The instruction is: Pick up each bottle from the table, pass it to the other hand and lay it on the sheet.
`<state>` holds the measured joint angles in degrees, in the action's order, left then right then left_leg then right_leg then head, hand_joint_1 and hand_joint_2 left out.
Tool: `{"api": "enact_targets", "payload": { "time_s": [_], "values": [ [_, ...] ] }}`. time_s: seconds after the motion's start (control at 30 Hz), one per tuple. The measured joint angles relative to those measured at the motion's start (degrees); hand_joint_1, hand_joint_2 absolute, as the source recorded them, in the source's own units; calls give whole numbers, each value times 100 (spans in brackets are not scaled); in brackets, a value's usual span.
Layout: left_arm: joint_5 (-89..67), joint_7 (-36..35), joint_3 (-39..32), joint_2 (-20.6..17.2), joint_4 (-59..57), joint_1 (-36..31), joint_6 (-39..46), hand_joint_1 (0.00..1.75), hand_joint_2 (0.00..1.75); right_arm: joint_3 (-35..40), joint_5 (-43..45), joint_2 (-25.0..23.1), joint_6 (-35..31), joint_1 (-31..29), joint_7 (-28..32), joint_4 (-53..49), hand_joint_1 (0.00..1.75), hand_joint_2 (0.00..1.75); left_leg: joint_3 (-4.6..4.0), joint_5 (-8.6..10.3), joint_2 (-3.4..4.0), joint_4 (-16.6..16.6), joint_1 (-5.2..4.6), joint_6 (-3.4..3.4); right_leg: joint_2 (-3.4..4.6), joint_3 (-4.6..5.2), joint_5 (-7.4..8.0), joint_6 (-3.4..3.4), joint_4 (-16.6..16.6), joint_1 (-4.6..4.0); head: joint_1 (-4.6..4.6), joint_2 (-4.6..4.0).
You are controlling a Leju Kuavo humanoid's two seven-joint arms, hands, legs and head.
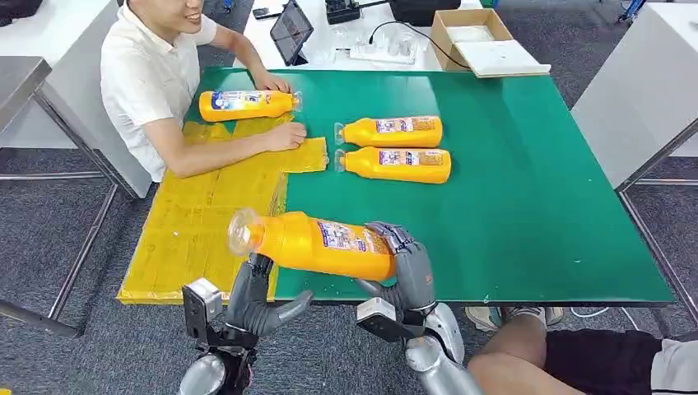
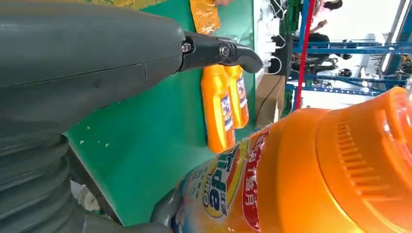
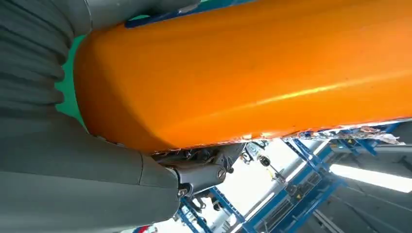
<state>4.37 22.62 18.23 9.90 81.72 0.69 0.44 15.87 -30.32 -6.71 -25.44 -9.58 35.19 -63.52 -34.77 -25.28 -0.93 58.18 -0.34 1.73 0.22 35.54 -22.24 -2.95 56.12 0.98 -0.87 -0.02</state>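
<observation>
My right hand (image 1: 407, 267) grips an orange bottle (image 1: 321, 243) by its base end and holds it level above the table's front edge, cap end toward the yellow sheet (image 1: 197, 222). Under the neck, my left hand (image 1: 255, 296) reaches up with its thumb spread away; the fingers are at the bottle but no grip shows. In the left wrist view the bottle (image 2: 301, 179) fills the corner beside the thumb (image 2: 218, 51). The right wrist view has the bottle's body (image 3: 252, 68) lying across the palm. Two more bottles (image 1: 391, 130) (image 1: 395, 163) lie side by side on the green table (image 1: 510, 206). A third (image 1: 247, 104) lies at the sheet's far end.
A person in a white shirt (image 1: 148, 82) sits at the table's left, one forearm resting on the sheet near the far bottle. Another person's knee (image 1: 527, 362) is close beside my right arm. A cardboard box (image 1: 473, 37) and a tablet (image 1: 290, 31) stand beyond the table.
</observation>
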Motion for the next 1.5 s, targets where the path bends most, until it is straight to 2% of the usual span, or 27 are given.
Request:
{"api": "enact_targets", "payload": {
  "time_s": [0.5,0.57,0.63,0.93,0.97,1.0,1.03,1.2,1.23,1.27,1.3,1.33,1.5],
  "values": [
    [3,303,87,17,24,-26,11,0,175,299,-39,-129,37,-36,4,207,175,175,0,0,1,0,1,0,0,0,0,0,1,0,0,0],
    [96,380,183,50,173,-35,0,0,175,574,-66,-258,68,-78,37,487,175,175,0,0,0,0,1,0,0,0,0,0,1,0,0,0],
    [1673,-245,280,140,140,-213,-566,0,175,1102,51,-654,-114,-445,105,1498,175,175,1,2,3,0,1,-1,1,2,1,0,1,0,0,0],
    [2280,-407,262,142,103,-291,-549,3,175,1242,315,-883,-310,-820,201,2275,175,175,1,3,4,0,1,-2,2,4,2,0,1,0,-2,0],
    [2328,-435,262,142,101,-293,-551,73,175,1261,328,-885,-356,-848,212,2332,175,175,-1,3,3,0,1,-2,2,4,2,0,1,0,0,0],
    [2405,-485,264,140,87,-301,-560,73,175,1283,341,-890,-405,-876,219,2398,175,175,-1,3,4,0,0,-2,2,5,1,0,1,0,-2,0],
    [2485,-551,264,135,63,-316,-566,175,175,1301,343,-894,-439,-905,219,2461,175,175,-1,3,4,0,0,-2,2,6,1,0,0,0,0,0],
    [2581,-625,267,92,-66,-361,-601,175,175,1362,376,-913,-446,-978,219,2669,175,175,-1,3,4,0,0,-2,2,6,2,0,0,0,0,0],
    [2579,-608,267,92,-87,-370,-603,175,175,1368,378,-922,-444,-990,219,2697,138,175,0,3,4,0,1,-2,2,6,2,0,1,0,-2,0],
    [2568,-586,267,83,-101,-377,-603,175,175,1370,380,-931,-442,-1002,219,2719,37,175,0,3,5,0,1,-2,2,6,2,0,1,0,-2,0],
    [2531,-537,267,76,-107,-378,-599,175,175,1375,387,-938,-435,-1015,219,2741,0,175,-1,3,6,0,0,-2,2,7,2,0,1,0,0,0],
    [2467,-468,267,77,-118,-378,-588,175,175,1388,400,-949,-426,-1022,221,2754,0,0,0,3,6,0,1,-2,2,7,2,0,1,-1,-2,0],
    [2052,-225,275,76,-133,-416,-279,175,175,1547,516,-962,-346,-1003,210,2802,0,0,-1,3,5,0,1,-2,2,8,1,0,1,0,0,0]
  ]
}}
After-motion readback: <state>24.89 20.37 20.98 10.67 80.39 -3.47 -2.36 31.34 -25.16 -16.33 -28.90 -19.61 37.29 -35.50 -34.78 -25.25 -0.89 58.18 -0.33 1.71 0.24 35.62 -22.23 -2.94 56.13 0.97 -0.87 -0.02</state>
